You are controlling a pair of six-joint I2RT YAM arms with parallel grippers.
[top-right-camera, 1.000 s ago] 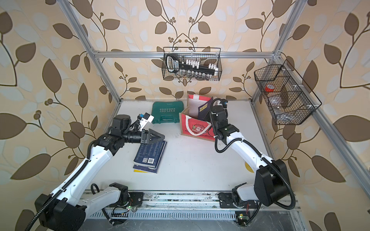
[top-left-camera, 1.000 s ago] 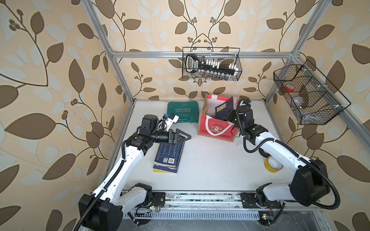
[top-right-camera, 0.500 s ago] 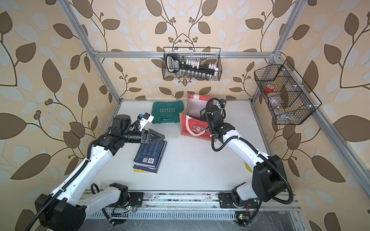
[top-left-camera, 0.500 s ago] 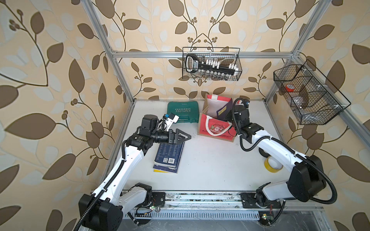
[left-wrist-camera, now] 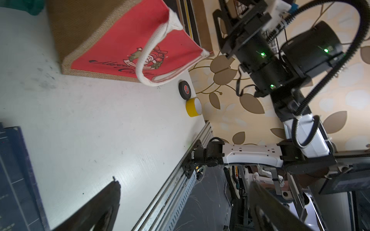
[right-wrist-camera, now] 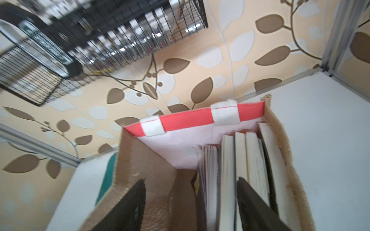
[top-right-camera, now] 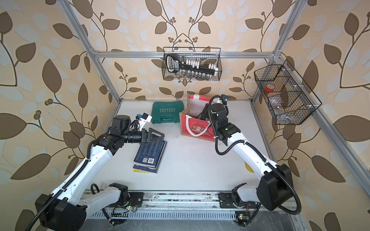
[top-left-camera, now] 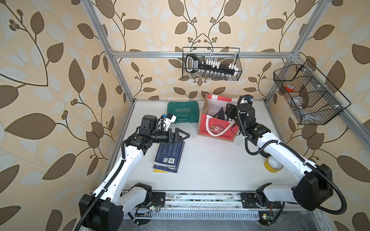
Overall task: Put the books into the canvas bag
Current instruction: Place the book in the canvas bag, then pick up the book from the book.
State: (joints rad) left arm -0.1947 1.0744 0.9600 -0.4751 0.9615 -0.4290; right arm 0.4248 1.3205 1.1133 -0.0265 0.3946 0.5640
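The canvas bag (top-left-camera: 217, 126) (top-right-camera: 197, 128) stands upright at the back of the table, its red panel with cartoon print facing forward. Several books (right-wrist-camera: 240, 160) stand on edge inside it against one jute side; a dark cover (top-left-camera: 220, 113) shows at its mouth. My right gripper (top-left-camera: 229, 112) (right-wrist-camera: 191, 180) hangs over the bag's mouth, open, its fingers spread either side of the standing books without clamping them. A stack of navy books (top-left-camera: 168, 158) (top-right-camera: 149, 156) with a yellow one at the bottom lies flat on the left. My left gripper (top-left-camera: 183, 136) (left-wrist-camera: 184, 182) hovers open and empty over its far end.
A green tool case (top-left-camera: 183, 112) lies just left of the bag. A yellow tape roll (top-left-camera: 273, 164) and a black tape roll (left-wrist-camera: 185, 90) sit near the right edge. Wire baskets hang on the back wall (top-left-camera: 211, 64) and right wall (top-left-camera: 308, 94).
My right gripper has risen a little over the bag's mouth and gone from shut to open, leaving a book standing in the bag. The left arm and the stack have not moved.
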